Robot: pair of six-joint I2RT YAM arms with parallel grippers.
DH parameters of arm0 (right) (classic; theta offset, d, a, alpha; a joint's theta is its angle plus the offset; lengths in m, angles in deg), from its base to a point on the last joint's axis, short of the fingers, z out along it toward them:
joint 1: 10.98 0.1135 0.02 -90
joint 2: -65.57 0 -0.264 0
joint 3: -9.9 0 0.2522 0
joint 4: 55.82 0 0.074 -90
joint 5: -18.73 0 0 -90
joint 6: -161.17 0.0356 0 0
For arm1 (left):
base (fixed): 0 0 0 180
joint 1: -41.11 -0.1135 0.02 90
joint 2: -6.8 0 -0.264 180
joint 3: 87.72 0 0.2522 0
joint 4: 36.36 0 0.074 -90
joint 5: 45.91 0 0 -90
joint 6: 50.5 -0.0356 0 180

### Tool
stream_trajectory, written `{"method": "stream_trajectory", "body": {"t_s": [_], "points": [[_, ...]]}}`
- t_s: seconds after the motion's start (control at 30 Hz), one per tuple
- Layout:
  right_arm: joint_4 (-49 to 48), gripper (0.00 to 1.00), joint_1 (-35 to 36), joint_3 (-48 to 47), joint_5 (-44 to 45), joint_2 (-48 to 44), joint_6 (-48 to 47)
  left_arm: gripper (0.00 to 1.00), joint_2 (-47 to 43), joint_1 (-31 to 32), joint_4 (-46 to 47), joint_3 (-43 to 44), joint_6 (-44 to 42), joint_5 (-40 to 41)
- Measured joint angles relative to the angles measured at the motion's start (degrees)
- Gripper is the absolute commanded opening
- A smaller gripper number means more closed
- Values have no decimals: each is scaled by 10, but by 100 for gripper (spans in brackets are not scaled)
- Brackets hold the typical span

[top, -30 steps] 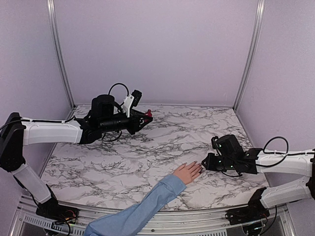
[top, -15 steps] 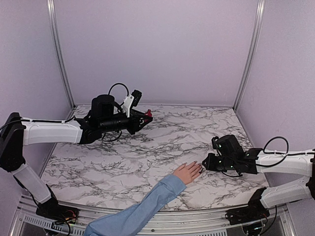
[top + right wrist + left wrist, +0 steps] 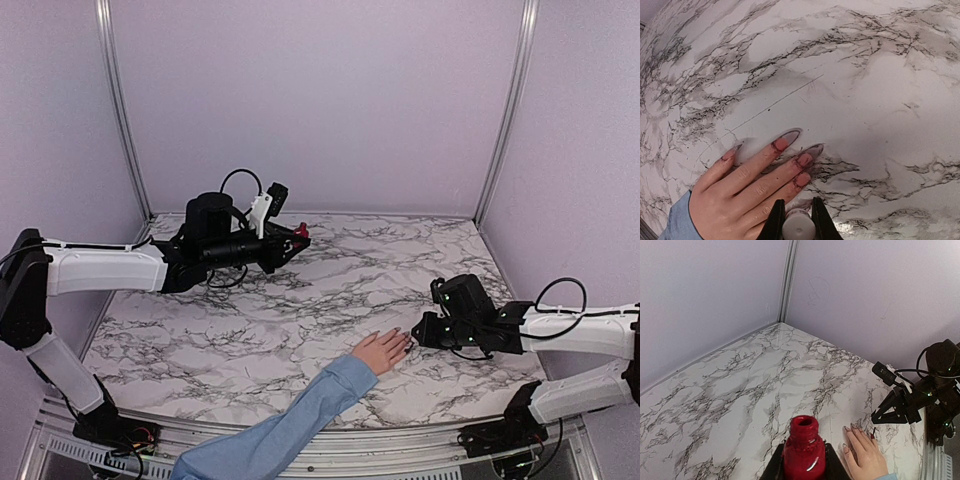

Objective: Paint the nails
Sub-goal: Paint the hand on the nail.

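Note:
A light-skinned hand in a light blue sleeve lies flat on the marble table. In the right wrist view its pinkish nails have long pointed tips and dark smudged edges. My right gripper is shut on a white brush cap right at the fingertips, low over the hand. My left gripper is shut on an uncapped red polish bottle, held upright above the back left of the table. The brush tip is hidden.
The marble table is walled by lilac panels at the back and sides, with metal corner posts. The sleeved arm reaches in over the near edge between my two bases.

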Motion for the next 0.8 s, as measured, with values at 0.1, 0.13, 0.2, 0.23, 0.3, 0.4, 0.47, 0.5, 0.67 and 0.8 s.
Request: {"method": "stream_trajectory", "body": {"t_s": [0.1, 0.13, 0.2, 0.23, 0.3, 0.4, 0.47, 0.5, 0.67, 0.8], "points": [[0, 0, 0, 0, 0, 0, 0, 0, 0, 0, 0, 0, 0, 0], [1, 0, 0, 0, 1, 0, 0, 0, 0, 0, 0, 0, 0, 0], [2, 0, 0, 0, 2, 0, 0, 0, 0, 0, 0, 0, 0, 0], [2, 0, 0, 0, 3, 0, 0, 0, 0, 0, 0, 0, 0, 0], [4, 0, 0, 0, 4, 0, 0, 0, 0, 0, 0, 0, 0, 0], [4, 0, 0, 0, 5, 0, 0, 0, 0, 0, 0, 0, 0, 1], [4, 0, 0, 0, 6, 0, 0, 0, 0, 0, 0, 0, 0, 1], [4, 0, 0, 0, 6, 0, 0, 0, 0, 0, 0, 0, 0, 1], [4, 0, 0, 0, 9, 0, 0, 0, 0, 0, 0, 0, 0, 4], [4, 0, 0, 0, 12, -1, 0, 0, 0, 0, 0, 0, 0, 4]]}}
